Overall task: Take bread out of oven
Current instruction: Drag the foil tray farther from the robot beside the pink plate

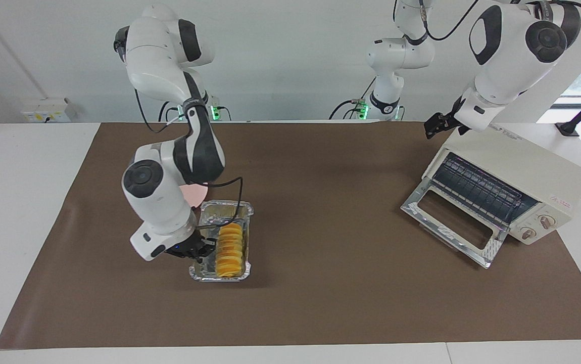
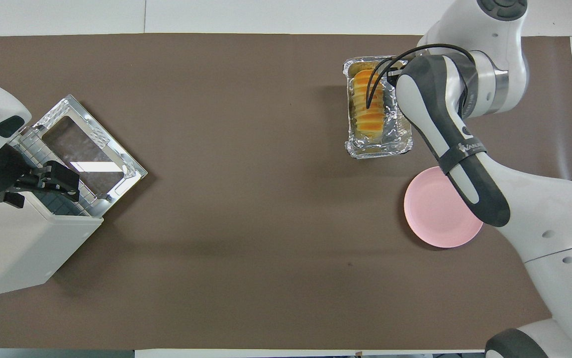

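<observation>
The bread (image 1: 230, 243), a ridged golden-yellow loaf, lies in a crinkled silver foil tray (image 1: 224, 207) held up above the brown mat, far from the oven. It also shows in the overhead view (image 2: 368, 107), in the tray (image 2: 380, 149). My right gripper (image 1: 205, 248) is low at the tray's long side, toward the right arm's end of the table; the arm hides it in the overhead view. The cream-white oven (image 1: 523, 162) stands at the left arm's end, its glass door (image 1: 447, 222) dropped open and its wire rack bare. My left gripper (image 1: 434, 126) is open and empty over the oven's top (image 2: 52, 181).
A pink plate (image 2: 435, 214) lies nearer to the robots than the tray, partly under the right arm; its edge shows in the facing view (image 1: 194, 193). The oven (image 2: 12, 238) and its open door (image 2: 87, 154) take up the left arm's end of the mat.
</observation>
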Motion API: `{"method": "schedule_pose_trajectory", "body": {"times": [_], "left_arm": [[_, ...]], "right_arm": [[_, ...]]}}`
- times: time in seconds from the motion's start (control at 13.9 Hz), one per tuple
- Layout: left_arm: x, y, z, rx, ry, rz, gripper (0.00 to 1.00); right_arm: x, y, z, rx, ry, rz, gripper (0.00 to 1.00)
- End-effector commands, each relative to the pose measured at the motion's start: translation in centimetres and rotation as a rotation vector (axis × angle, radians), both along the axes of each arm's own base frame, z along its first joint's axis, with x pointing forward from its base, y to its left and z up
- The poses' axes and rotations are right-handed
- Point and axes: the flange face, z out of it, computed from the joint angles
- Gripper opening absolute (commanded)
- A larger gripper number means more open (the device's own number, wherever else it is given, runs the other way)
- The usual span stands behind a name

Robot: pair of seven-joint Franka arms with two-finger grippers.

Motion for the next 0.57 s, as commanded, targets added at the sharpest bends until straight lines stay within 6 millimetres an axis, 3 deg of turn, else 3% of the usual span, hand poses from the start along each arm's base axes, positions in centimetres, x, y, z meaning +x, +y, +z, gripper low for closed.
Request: {"method": "schedule_pose_trajectory", "body": {"times": [0.0,0.14,0.29,0.5], "left_arm": [[-0.4,0.1,0.4,0.001,-0.020,0.003,1.00],[-0.4,0.1,0.4,0.001,-0.020,0.003,1.00],[-0.4,0.1,0.4,0.001,-0.020,0.003,1.00],[-0.4,0.1,0.4,0.001,-0.020,0.003,1.00]], "right_arm": [[1.0,-2.9,-2.2,0.020,-0.016,-0.030,0.00],[1.5,-7.0,-3.6,0.019,-0.024,-0.048,0.00],[1.8,-8.4,-5.4,0.018,-0.022,0.017,0.00],[1.9,-9.5,-5.8,0.009,-0.032,0.020,0.00]]}}
